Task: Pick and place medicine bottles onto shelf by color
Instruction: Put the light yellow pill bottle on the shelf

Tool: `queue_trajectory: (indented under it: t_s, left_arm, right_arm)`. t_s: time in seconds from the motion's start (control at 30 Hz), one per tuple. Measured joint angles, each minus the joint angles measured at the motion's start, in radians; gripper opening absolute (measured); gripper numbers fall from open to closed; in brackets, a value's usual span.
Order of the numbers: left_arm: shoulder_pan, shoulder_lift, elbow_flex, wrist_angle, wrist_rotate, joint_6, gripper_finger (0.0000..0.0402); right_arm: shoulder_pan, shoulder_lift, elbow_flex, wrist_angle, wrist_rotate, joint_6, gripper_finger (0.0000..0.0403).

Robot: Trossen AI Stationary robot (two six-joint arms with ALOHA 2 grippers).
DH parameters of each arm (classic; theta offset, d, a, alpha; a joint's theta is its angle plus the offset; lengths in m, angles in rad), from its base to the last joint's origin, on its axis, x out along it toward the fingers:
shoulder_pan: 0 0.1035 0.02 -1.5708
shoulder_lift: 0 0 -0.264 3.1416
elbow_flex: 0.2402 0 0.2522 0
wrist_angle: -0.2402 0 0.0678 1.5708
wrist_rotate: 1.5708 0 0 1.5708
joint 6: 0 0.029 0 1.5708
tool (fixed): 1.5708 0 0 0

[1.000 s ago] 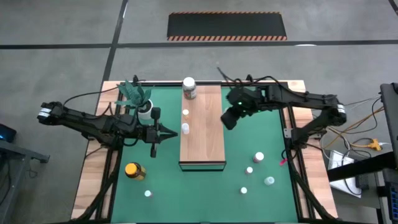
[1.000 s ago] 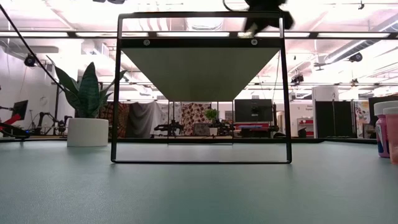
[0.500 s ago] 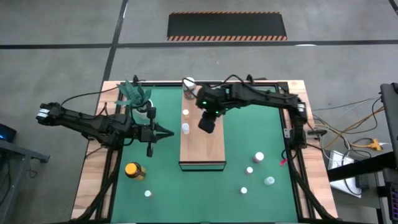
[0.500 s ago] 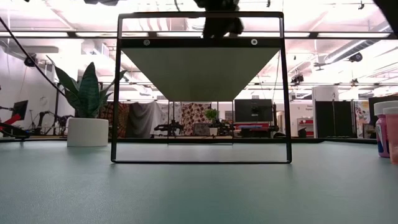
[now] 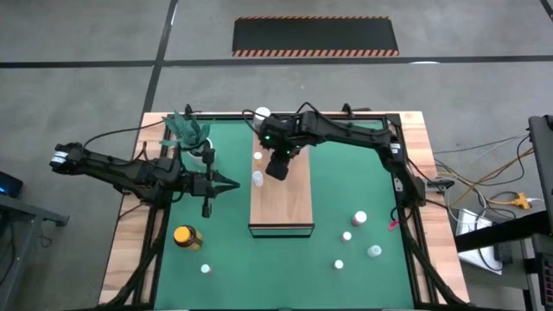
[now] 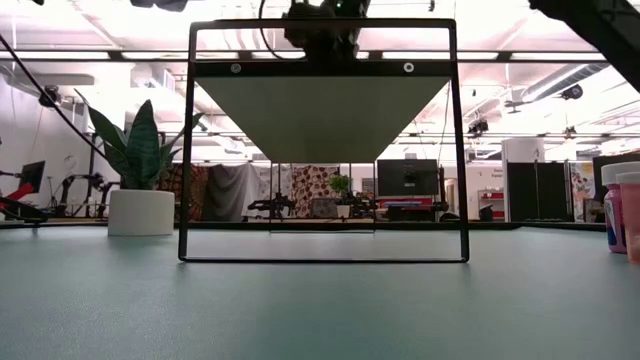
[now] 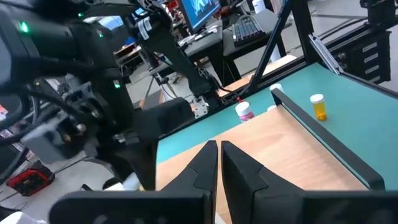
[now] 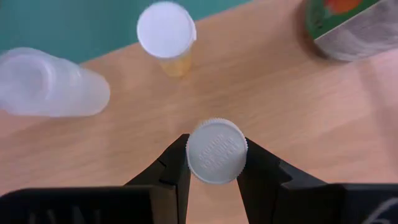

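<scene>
The shelf point(image 5: 289, 194) is a long wooden board on a dark frame in the middle of the green mat. My right gripper point(image 5: 278, 164) hangs over its far left part, shut on a small white-capped medicine bottle point(image 8: 216, 151). On the board beside it stand a white-capped amber bottle point(image 8: 166, 31), a pale translucent bottle point(image 8: 50, 84) and a white-lidded jar point(image 5: 262, 115). My left gripper point(image 5: 235, 183) is shut, level, just left of the shelf, holding nothing. My right gripper pinches the bottle at the rim of its white cap point(image 8: 193, 163), one finger on each side. The fingers come from above, slanting down. The bottle stays upright with its cap facing up. The cap hides the body and whether the base touches the board.
A yellow-lidded amber jar point(image 5: 187, 237) and a small bottle point(image 5: 206, 269) stand on the mat near left. Several small bottles point(image 5: 359, 218) stand near right. A potted plant point(image 5: 192, 138) is at the far left, close to my left arm.
My right gripper has swung from over the shelf's right edge toward the table's left, across the board to its far left part, sinking a little and rolling its wrist.
</scene>
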Motion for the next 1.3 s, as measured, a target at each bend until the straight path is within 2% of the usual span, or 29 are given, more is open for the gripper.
queue_trajectory:
  t_s: [0.63, 1.07, 1.3]
  left_arm:
    - [0.000, 0.000, -0.003, 0.005, 0.000, 0.001, 0.0003]
    - [0.000, 0.001, -0.005, 0.004, 0.000, 0.001, 0.0003]
    - [0.000, -0.002, -0.014, 0.010, 0.000, 0.002, 0.0003]
  right_arm:
    - [-0.005, 0.000, -0.021, -0.013, -0.014, -0.011, 0.0104]
    - [-0.005, -0.001, -0.004, -0.018, -0.014, -0.011, 0.0191]
    - [-0.005, -0.032, 0.055, -0.063, -0.014, -0.051, 0.0199]
